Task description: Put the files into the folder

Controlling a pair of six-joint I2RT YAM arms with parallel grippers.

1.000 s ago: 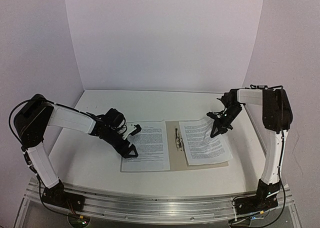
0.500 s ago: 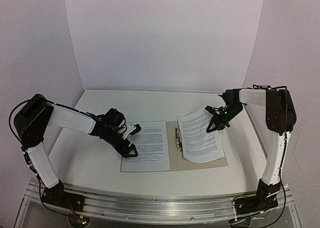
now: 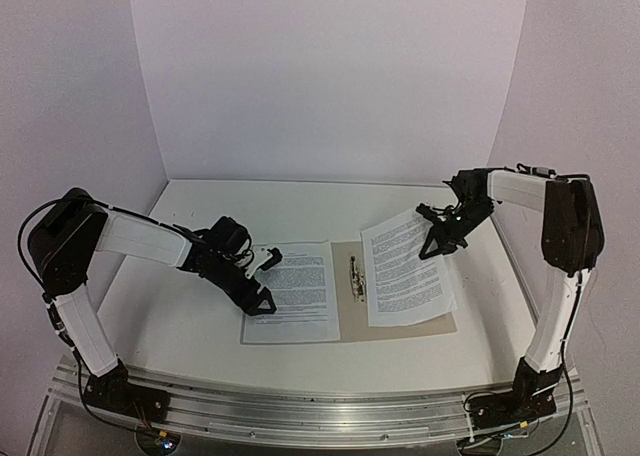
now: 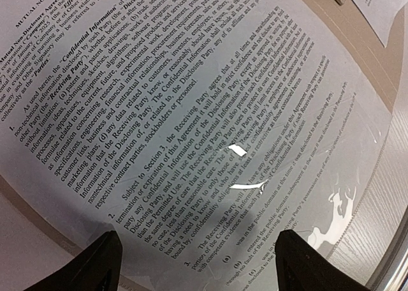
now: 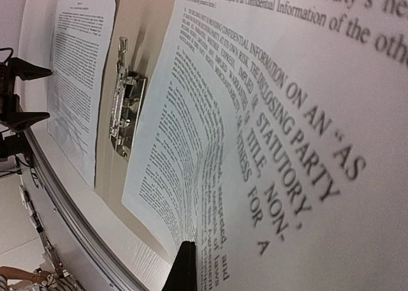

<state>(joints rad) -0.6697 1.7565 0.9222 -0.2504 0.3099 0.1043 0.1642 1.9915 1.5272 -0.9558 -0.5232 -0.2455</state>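
The tan folder (image 3: 345, 316) lies open and flat, its metal clip (image 3: 355, 276) at the spine. One printed sheet (image 3: 300, 291) lies flat on its left half. My left gripper (image 3: 267, 281) is open just above that sheet's left edge, and the left wrist view shows the text (image 4: 191, 112) between my fingertips (image 4: 95, 265). My right gripper (image 3: 437, 244) is shut on the far right edge of a second sheet (image 3: 405, 271) and holds that edge up, while its near end rests on the folder's right half. The right wrist view shows this sheet bowed (image 5: 268, 144).
White table with purple walls at the back and sides. The metal rail with the arm bases runs along the near edge (image 3: 320, 401). The clip (image 5: 124, 112) and the left sheet (image 5: 83, 61) show in the right wrist view.
My right gripper has risen with the second sheet, raising its far edge off the folder. The left arm has not moved.
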